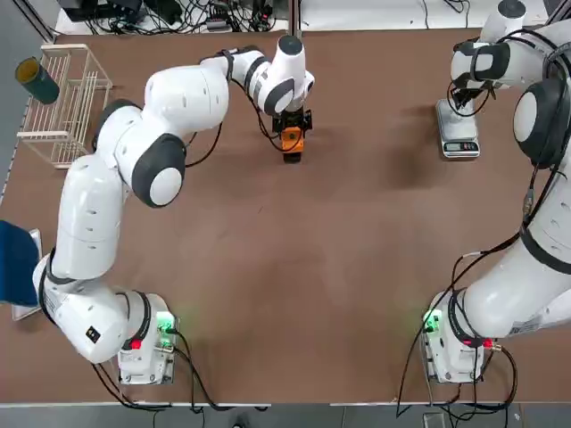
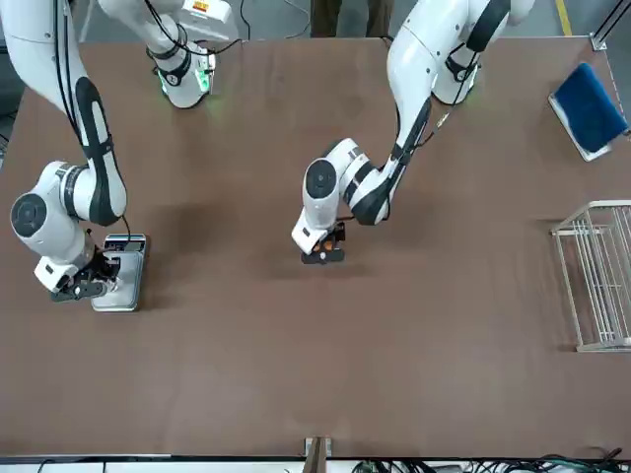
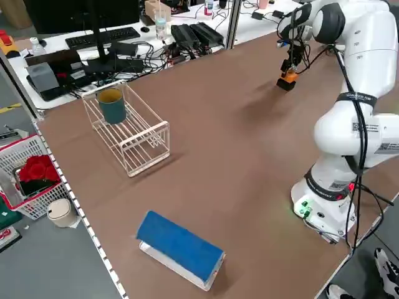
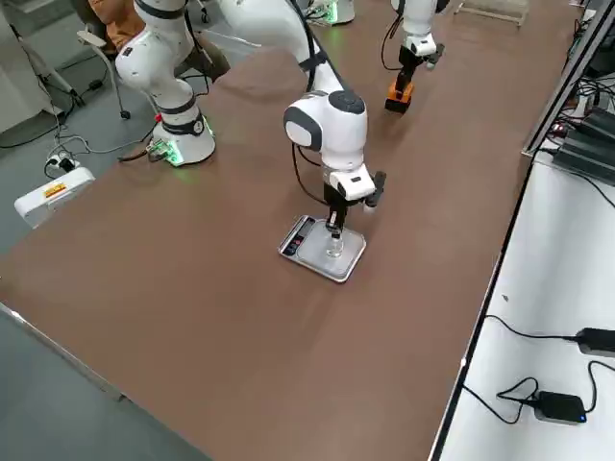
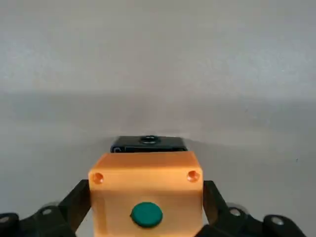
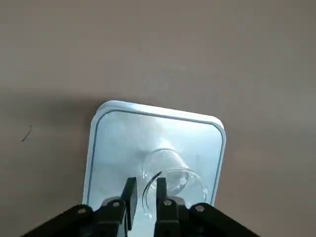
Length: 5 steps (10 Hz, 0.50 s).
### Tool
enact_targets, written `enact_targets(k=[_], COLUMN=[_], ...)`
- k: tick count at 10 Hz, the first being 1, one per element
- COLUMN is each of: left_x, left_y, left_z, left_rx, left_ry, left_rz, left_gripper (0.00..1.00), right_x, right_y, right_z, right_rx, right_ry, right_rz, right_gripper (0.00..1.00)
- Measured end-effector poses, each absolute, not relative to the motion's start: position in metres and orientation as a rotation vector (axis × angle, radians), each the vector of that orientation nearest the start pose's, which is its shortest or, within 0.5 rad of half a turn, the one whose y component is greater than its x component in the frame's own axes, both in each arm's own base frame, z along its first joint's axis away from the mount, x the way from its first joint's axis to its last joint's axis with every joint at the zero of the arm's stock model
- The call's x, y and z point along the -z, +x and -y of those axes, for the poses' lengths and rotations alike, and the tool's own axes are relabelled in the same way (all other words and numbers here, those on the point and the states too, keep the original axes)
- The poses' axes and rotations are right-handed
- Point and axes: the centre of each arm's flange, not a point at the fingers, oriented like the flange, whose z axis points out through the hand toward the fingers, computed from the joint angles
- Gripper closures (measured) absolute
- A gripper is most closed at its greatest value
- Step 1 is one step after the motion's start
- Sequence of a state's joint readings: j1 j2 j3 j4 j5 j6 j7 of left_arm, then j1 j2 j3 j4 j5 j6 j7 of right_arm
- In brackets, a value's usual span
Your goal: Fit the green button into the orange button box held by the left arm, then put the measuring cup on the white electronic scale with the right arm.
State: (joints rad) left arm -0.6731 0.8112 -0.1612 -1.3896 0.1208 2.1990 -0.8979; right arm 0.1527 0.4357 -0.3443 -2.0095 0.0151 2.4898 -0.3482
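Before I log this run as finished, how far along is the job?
Done: the green button sits in the orange button box, which the left gripper clamps at mid-table. In hand: the right gripper is opening around the rim of the measuring cup over the white electronic scale; whether it rests on the platform is unclear. Left: drawing the right gripper away from the cup.

1. Even, bright overhead light; soft shadows lie on the desk (image 1: 339,250) under both arms.
2. Wrist views look washed pale.
3. The fingers (image 5: 74,202) blur at close range.
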Motion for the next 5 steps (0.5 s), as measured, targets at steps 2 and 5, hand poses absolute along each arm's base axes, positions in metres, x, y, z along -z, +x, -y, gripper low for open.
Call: enact_targets(k=[2, 5], left_x=[-0.2297, -0.2336], left_y=[0.5137, 0.5169], left_z=[0.5240, 0.5231], left_rx=[-0.012, -0.003], left_ry=[-3.161, -3.165], left_rz=[0.068, 0.075], left_gripper=[0.01, 0.01], right_x=[-0.2532, -0.2517], right_y=[0.6012, 0.5995], right_z=[0.1088, 0.1080], right_rx=[0.029, -0.003], right_ry=[-3.270, -3.265], right_rz=[0.295, 0.294], right_gripper=[0.68, 0.64])
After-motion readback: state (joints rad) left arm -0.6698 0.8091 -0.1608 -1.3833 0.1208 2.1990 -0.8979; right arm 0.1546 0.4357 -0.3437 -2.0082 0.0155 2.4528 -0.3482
